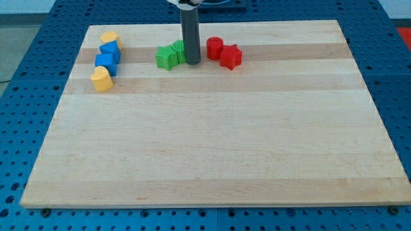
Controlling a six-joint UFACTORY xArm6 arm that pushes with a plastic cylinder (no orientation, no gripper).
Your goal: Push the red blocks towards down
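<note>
No claw shows on our arm, so we cannot tell any claw state; it ends in a rod, and my tip (191, 62) rests near the view's top, touching the green blocks (171, 55) and just left of the 2 red blocks. Under everything lies the wooden surface (212, 147). The red star-like block (230, 56) touches the red round block (214, 47). Neither looks pushed down yet. We judge the approach in hand: next, my tip must get above them.
</note>
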